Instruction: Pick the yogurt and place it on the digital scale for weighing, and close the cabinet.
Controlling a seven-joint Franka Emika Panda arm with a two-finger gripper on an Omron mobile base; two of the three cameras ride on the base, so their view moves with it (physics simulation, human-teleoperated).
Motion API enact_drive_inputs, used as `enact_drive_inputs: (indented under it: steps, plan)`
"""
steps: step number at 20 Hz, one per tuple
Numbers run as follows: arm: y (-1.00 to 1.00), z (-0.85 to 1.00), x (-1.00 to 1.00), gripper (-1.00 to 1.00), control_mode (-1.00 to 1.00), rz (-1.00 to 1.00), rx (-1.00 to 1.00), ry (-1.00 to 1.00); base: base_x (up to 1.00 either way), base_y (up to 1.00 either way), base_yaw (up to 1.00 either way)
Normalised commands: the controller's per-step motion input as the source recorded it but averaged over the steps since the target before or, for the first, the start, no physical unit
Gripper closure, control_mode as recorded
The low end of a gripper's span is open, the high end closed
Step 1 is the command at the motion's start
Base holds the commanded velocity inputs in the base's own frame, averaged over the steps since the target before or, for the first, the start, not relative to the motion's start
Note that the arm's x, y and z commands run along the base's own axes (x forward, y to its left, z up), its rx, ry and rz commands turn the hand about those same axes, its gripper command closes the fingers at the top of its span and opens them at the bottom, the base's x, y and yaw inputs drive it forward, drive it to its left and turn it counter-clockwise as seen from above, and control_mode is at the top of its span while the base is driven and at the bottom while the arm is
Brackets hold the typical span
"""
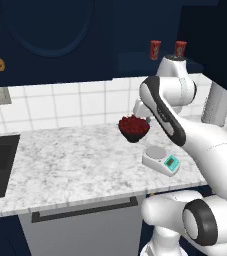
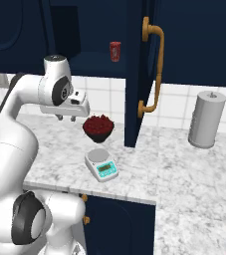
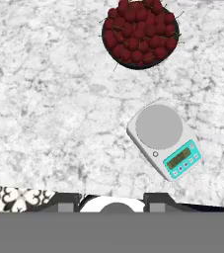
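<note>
Pincer [image 2: 66,118] hovering empty above marbled surface [image 1: 75,160], fingers open. Small red yogurt cup [image 2: 115,51] up in open navy cabinet [image 2: 134,74], above flat white scale [image 2: 101,164]. Probably reach-up next.

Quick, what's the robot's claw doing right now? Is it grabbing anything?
Gripper: holding nothing, hanging above the counter near the bowl of berries; it is open.
</note>
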Motion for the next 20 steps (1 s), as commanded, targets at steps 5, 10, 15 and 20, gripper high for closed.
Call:
enact_drive_inputs:
  steps: [5, 10, 15, 20]
  plan:
    - [0.0, 0.02, -0.44, -1.0, -1.0, 0.0, -0.02, -0.24, 0.0, 0.0, 0.0]
    - [-0.13, 0.67, -0.53, -1.0, -1.0, -0.01, -0.02, -0.25, 0.0, 0.0, 0.0]
    - [-0.35, 0.67, -0.28, -1.0, -1.0, -0.08, -0.02, -0.04, 0.0, 0.0, 0.0]
    - [-0.27, 0.49, -0.06, -1.0, -1.0, -0.18, -0.07, -0.04, 0.0, 0.0, 0.0]
